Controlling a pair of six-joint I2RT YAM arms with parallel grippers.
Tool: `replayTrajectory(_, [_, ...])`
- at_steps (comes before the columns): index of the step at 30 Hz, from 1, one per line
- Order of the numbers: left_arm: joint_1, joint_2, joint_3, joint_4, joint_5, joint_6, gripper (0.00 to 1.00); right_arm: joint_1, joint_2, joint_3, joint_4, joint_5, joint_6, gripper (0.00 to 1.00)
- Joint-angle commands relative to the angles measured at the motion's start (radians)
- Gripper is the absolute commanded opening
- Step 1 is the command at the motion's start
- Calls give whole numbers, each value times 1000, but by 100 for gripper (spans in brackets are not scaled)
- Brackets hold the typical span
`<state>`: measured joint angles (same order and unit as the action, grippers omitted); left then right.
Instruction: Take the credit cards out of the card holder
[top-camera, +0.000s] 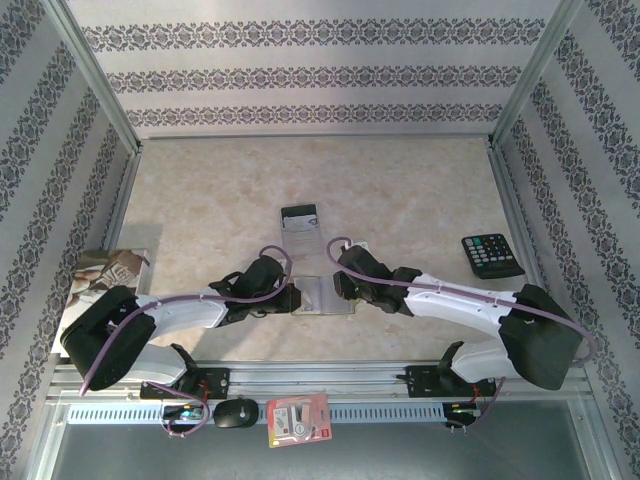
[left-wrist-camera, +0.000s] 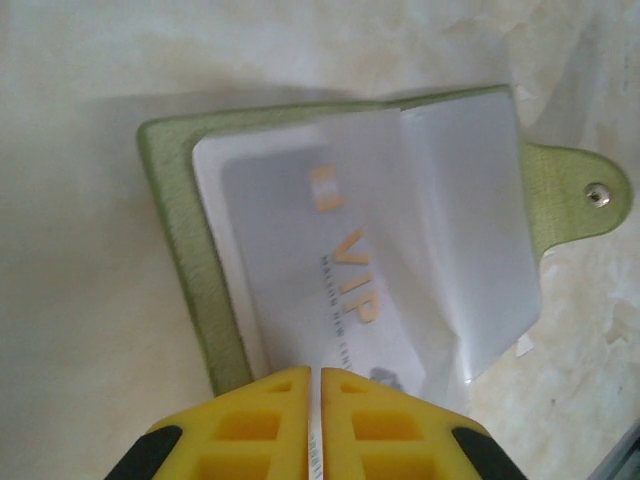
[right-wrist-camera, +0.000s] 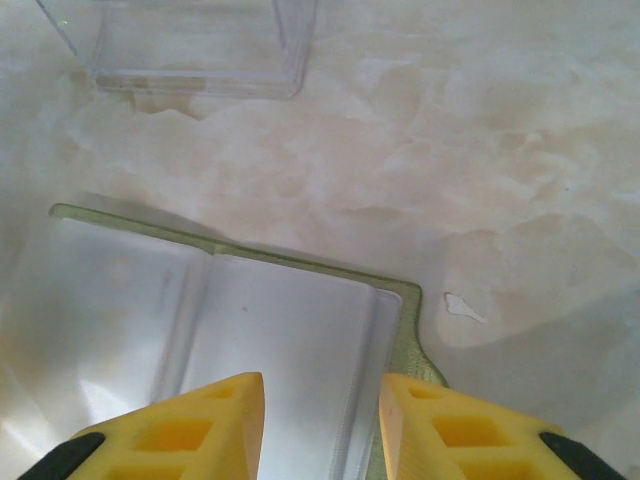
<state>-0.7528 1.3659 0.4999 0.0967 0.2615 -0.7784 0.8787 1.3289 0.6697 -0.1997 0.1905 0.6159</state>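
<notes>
Card holder (top-camera: 322, 294) lies open mid-table (top-camera: 200, 200), between your two grippers. Left gripper (left-wrist-camera: 316, 385) is just opening over pale grey VIP card (left-wrist-camera: 300, 270); card sits mostly inside holder's clear pocket, straight ahead of fingers. Right gripper (right-wrist-camera: 320, 400) is released, fingers spread over holder's other pocket leaf. Blackish card (top-camera: 300, 213) lies in clear plastic box beyond holder, clear of both grippers.
</notes>
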Motion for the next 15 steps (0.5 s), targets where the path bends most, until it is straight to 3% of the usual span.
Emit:
replayTrajectory(1, [-17,9,63,-71,15,48,11,-7,-33,-24,-16,26,9,36])
replayTrajectory(15, [-79,150,227,-122,63,70,13,-30,-121,-123,9,33,21,36])
